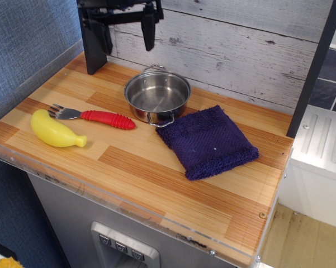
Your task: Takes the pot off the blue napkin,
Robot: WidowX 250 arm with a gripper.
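Note:
The shiny steel pot stands upright on the wooden counter near the back wall, its near wire handle just touching the corner of the blue napkin. The napkin lies flat to the pot's right with nothing on it. My gripper is open and empty, high above the counter at the top of the view, up and to the left of the pot. Its two dark fingers hang down wide apart.
A yellow toy banana and a fork with a red ribbed handle lie at the left of the counter. A grey plank wall runs along the back. A dark post of the toy kitchen's frame stands at the back left.

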